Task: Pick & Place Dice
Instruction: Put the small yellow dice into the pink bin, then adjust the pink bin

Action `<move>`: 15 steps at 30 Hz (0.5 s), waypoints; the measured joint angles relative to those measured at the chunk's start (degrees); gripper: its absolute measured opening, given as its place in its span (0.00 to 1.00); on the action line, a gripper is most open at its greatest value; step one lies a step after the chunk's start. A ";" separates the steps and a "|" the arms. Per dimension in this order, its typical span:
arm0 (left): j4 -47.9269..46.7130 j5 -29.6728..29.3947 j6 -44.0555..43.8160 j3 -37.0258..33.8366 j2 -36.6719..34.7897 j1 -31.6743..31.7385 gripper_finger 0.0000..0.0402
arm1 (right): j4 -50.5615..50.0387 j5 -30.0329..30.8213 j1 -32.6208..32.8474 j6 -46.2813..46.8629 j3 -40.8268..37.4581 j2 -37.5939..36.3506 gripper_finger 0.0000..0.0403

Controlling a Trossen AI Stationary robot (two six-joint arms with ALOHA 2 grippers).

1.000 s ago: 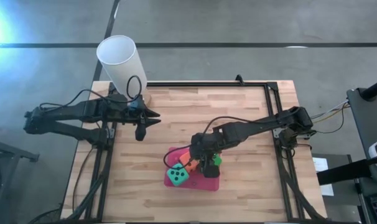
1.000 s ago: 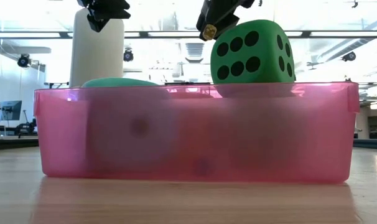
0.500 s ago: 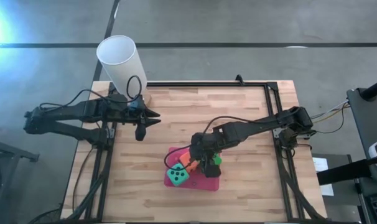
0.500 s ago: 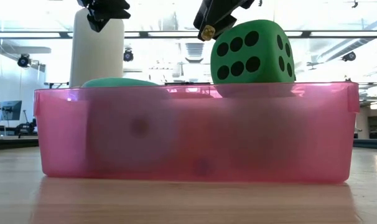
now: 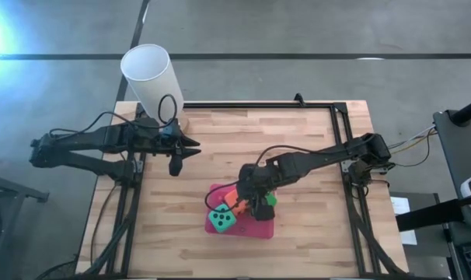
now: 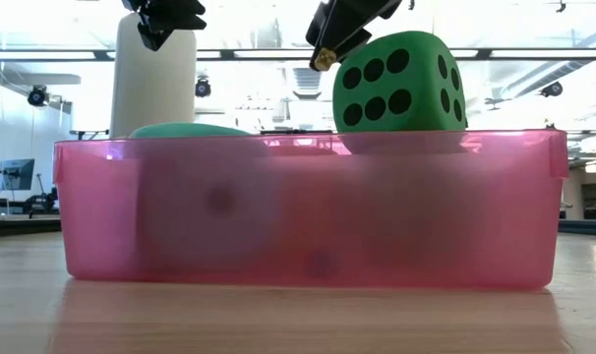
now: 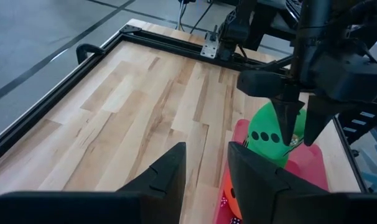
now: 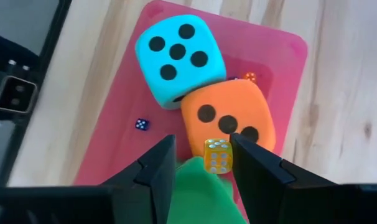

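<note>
A translucent pink tray (image 5: pixel 260 230) (image 6: pixel 308 211) on the table holds a teal die (image 8: pixel 176 59) (image 5: pixel 221 220), an orange die (image 8: pixel 229 121) and a green die (image 6: pixel 401 79) (image 7: pixel 269 134) that sits higher than the rim. A second green die is not visible. My right gripper (image 8: pixel 202 146) (image 5: pixel 256 204) is open and points down over the green and orange dice. A tiny yellow die (image 8: pixel 218 155) shows between its fingers, beside one finger. My left gripper (image 7: pixel 207 152) (image 5: pixel 176 165) waits open above the table, near the white cup. My right gripper points down from above with the tiny yellow die close to the inner side of one finger (image 8: pixel 254 168), and a gap shows on the die's other side. I cannot tell whether the finger touches it.
A tall white cup (image 5: pixel 150 78) (image 6: pixel 152 84) stands at the table's far left corner. A tiny blue die (image 8: pixel 140 124) lies on the tray floor. A black frame (image 5: pixel 340 148) edges the wooden table, with bare wood between the tray and the far edge.
My right gripper has sunk slightly over the tray. The large dice and the tray have stayed where they were.
</note>
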 joint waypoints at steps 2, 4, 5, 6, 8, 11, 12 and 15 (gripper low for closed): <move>0.00 0.00 0.00 0.00 0.00 0.00 0.31 | 0.00 -1.46 0.00 1.27 0.00 0.00 0.35; 0.02 0.02 0.01 0.00 0.00 0.00 0.32 | -0.01 -2.85 0.00 1.96 0.00 0.00 0.34; 0.02 0.02 0.00 0.00 0.00 0.00 0.31 | -0.02 -2.94 0.00 2.39 0.00 0.00 0.33; 0.01 0.02 0.02 0.00 0.00 0.00 0.31 | -0.02 -2.96 0.04 2.52 0.00 0.00 0.33; 0.00 0.07 0.02 0.00 0.00 0.00 0.31 | -0.53 -2.96 0.04 2.54 0.00 0.00 0.32; 0.00 0.13 0.02 0.00 0.00 0.00 0.30 | -2.91 -2.96 0.04 2.65 0.09 0.00 0.32; 0.02 0.15 0.04 0.00 0.00 0.00 0.31 | -3.32 -2.96 0.04 2.68 0.13 0.00 0.32; 0.00 0.17 0.04 0.00 0.00 0.00 0.31 | -3.87 -2.96 0.04 2.56 0.20 -0.02 0.32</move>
